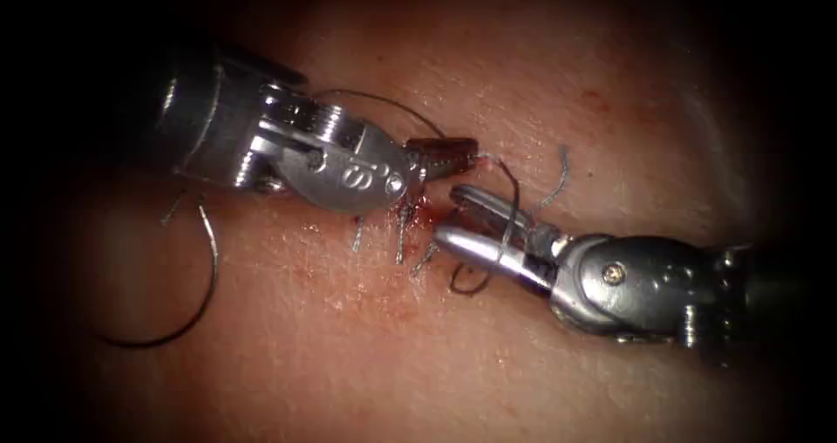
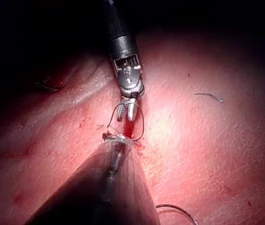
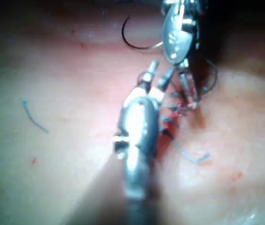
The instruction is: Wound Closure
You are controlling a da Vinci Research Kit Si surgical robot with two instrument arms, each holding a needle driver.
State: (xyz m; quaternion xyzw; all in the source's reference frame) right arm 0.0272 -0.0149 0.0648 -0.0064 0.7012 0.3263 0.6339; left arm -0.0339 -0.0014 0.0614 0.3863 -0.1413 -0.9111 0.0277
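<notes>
Pale tissue (image 1: 523,356) underlies everything; left tool (image 1: 440,157) fingers clamp the thread (image 1: 510,201) looped around the right tool (image 1: 466,221), fingers apart; needle (image 1: 196,295) lies free, lower left.

The left claw (image 1: 445,157) hides part of the cut (image 1: 410,212); needle (image 1: 187,308) tip lost in shadow.

Both tools look like polished metal. The left tool (image 1: 440,157) has a glossy silver wrist disc with stamped figures and dull, ridged, brownish jaws. The right tool (image 1: 458,221) has smooth, bright, mirror-like jaws. The tissue (image 1: 366,356) is pinkish, moist and faintly sheened, its skin finely grained and creased. The thread (image 1: 510,207) is thin, dark and wiry. The needle (image 1: 196,299) is a slim dark wire with a slight shine. The red fluid (image 1: 417,206) glistens wet at the cut.
</notes>
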